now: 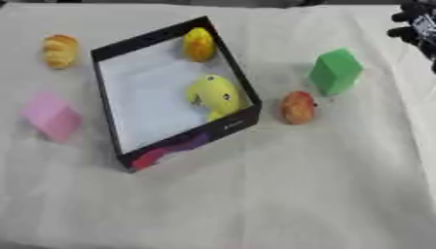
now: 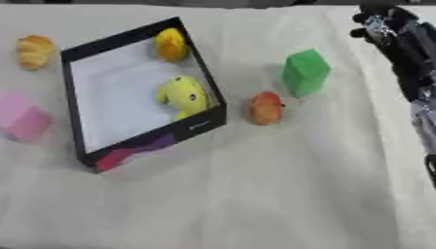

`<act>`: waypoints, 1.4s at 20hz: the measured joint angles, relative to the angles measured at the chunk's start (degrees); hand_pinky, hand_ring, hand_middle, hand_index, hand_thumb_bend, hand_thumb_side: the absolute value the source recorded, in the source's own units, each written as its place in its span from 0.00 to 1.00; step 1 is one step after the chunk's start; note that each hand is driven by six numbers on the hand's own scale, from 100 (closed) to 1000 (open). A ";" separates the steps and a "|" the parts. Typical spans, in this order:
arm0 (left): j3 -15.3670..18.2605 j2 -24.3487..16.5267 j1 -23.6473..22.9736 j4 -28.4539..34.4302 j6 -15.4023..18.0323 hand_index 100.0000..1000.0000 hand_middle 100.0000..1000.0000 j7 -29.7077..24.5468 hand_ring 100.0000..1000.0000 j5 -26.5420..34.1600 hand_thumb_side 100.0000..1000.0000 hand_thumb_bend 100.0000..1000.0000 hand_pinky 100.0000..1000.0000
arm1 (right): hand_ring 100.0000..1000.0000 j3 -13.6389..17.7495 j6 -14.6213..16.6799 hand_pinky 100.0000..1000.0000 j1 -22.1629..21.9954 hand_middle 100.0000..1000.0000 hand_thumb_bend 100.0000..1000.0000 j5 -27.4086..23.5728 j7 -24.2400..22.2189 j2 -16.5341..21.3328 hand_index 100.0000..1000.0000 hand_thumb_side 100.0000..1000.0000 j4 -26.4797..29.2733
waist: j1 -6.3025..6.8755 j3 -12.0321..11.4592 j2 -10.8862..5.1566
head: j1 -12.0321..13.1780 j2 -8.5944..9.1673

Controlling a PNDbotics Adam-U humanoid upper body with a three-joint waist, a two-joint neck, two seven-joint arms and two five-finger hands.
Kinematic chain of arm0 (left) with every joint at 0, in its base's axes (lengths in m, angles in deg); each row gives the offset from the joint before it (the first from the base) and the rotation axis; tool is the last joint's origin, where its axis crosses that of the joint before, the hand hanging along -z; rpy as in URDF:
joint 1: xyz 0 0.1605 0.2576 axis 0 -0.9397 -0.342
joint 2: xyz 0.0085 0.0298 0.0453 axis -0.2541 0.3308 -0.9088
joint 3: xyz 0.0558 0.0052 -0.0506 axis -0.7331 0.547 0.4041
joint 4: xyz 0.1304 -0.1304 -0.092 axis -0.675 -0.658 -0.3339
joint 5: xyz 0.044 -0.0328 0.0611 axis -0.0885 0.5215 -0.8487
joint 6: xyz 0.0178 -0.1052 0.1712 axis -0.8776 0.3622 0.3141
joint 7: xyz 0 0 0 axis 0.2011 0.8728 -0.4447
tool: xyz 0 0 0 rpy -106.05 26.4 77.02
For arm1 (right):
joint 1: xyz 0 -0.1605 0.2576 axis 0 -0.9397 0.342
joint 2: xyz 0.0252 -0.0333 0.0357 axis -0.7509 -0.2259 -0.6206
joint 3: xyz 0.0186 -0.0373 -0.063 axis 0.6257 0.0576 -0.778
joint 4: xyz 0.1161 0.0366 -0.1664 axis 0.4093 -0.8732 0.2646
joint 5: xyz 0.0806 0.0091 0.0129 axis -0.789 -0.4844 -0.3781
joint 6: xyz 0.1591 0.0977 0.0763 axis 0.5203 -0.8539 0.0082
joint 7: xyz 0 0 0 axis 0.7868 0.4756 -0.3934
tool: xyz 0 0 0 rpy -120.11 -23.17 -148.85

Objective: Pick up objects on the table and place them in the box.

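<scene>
Only the right arm shows up here, coming in along the right edge of the right eye view, black with some silver bits. The right hand sits up in the top right corner, raised off the table and touching nothing. Can't really make out what its fingers are doing. Left arm and hand aren't visible at all.

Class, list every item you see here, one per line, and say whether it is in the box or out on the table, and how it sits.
Box: open, askew on the cloth.
Yellow toy: inside box, by its right wall.
Orange-yellow piece: inside box, far corner.
Green block: outside, upright, right of box.
Orange-red fruit: outside, beside the box's near right corner.
Pink block: outside, left.
Bread: outside, far left.
Right robot hand: raised at far right, holding nothing.
</scene>
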State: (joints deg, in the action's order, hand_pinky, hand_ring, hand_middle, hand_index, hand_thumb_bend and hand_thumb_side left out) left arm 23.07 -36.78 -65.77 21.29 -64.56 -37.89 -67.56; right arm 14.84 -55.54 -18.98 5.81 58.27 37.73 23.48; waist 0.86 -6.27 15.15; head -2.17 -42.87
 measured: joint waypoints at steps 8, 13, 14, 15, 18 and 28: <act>-0.57 -0.15 -0.10 -0.03 0.00 0.82 0.72 -0.51 0.72 -0.05 0.92 0.04 0.79 | 0.83 -7.05 0.92 0.92 8.12 0.80 0.00 4.40 -8.86 16.13 0.85 0.44 -4.44 | -0.41 -0.59 -0.36 | -0.48 0.33; -0.95 -0.67 -0.15 -0.18 -0.14 0.82 0.72 -0.78 0.72 -0.06 0.92 0.04 0.79 | 0.84 -12.82 4.98 0.91 13.90 0.81 0.00 9.34 -17.83 21.97 0.86 0.44 -7.67 | -1.03 -0.95 -0.69 | -0.91 0.46; -0.99 -0.75 -0.16 -0.28 -0.12 0.82 0.72 -0.84 0.72 -0.06 0.92 0.04 0.79 | 0.85 -13.95 6.41 0.91 15.09 0.82 0.00 10.66 -20.20 22.50 0.86 0.47 -8.55 | -1.10 -1.08 -0.88 | -1.01 0.48; -1.00 -0.94 -0.19 -0.34 -0.10 0.82 0.72 -0.88 0.72 -0.06 0.92 0.04 0.79 | 0.86 -14.97 7.96 0.91 16.21 0.82 0.00 12.02 -22.57 22.88 0.86 0.48 -9.46 | -1.13 -1.24 -1.04 | -1.06 0.58; -1.14 -1.23 -0.39 -0.36 -0.09 0.82 0.72 -0.99 0.72 -0.09 0.92 0.04 0.79 | 0.87 -17.52 12.85 0.90 19.43 0.82 0.00 16.19 -29.24 23.09 0.87 0.52 -12.51 | -1.39 -1.28 -1.09 | -1.11 0.63; -1.30 -2.15 -0.52 -0.38 -0.04 0.82 0.72 -1.20 0.72 -0.29 0.92 0.04 0.79 | 0.87 -22.57 25.23 0.91 27.34 0.82 0.00 27.11 -41.81 20.42 0.88 0.37 -21.98 | -1.95 -1.23 -1.20 | -1.05 0.64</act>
State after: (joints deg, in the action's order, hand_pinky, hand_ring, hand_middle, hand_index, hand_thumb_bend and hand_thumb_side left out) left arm 21.77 -38.93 -66.29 20.91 -64.60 -39.09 -67.86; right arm -7.72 -30.31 8.35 32.92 16.46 58.15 1.50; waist -1.09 -7.50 13.95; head -3.22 -42.23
